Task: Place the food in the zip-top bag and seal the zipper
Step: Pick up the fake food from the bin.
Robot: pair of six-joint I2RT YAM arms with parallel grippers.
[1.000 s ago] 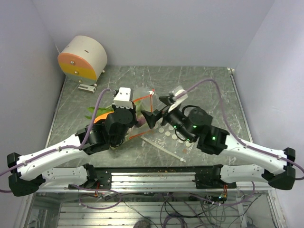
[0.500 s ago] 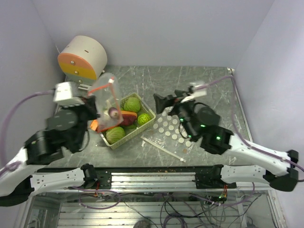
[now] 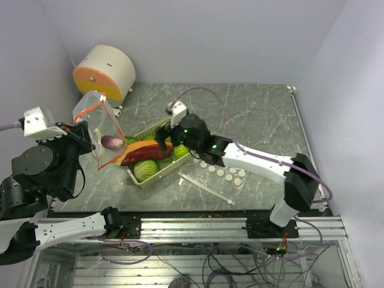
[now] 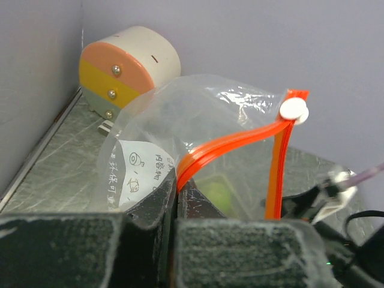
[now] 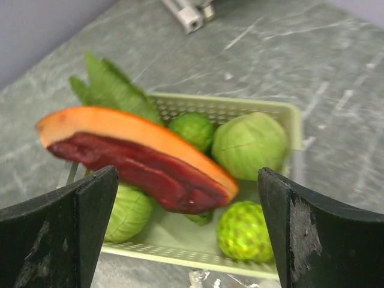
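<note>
My left gripper (image 3: 89, 135) is shut on the orange zipper edge of the clear zip-top bag (image 3: 91, 111) and holds it up, left of the basket; the pinch shows in the left wrist view (image 4: 174, 198), with the white slider (image 4: 294, 110) at the zipper's end. A small reddish-purple piece (image 3: 111, 142) shows through the bag. The pale-green basket (image 3: 171, 171) holds a long orange wedge with a dark-red face (image 5: 138, 156), green leaves (image 5: 111, 90) and several light-green balls (image 5: 249, 144). My right gripper (image 5: 186, 198) is open and empty just above the wedge (image 3: 147, 150).
A pink-and-yellow cylinder (image 3: 105, 72) stands at the back left by the wall. A clear sheet with white round dots (image 3: 222, 168) and a white strip (image 3: 207, 187) lie right of the basket. Walls close the table at left, back and right.
My left arm has lifted the bag off the basket and carried it left and up. My right arm has swung left from the dotted sheet to hover open over the basket.
</note>
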